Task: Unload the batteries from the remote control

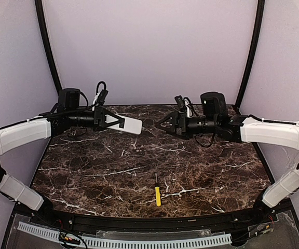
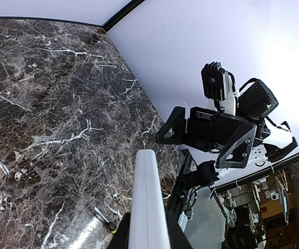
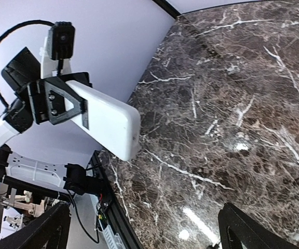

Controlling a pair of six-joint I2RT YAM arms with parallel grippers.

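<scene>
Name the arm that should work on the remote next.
Right. The left gripper is shut on the remote control, holding it in the air; the right gripper is open, empty and facing its free end.

**Left gripper (image 1: 117, 122) holds the remote control (image 1: 132, 125)**

The white remote control sticks out rightward from the closed fingers, over the far left of the dark marble table (image 1: 217, 166). The right gripper (image 1: 163, 124) faces it from close by, jaws spread and holding nothing. A yellow-handled screwdriver (image 1: 157, 193) lies near the front edge.
</scene>
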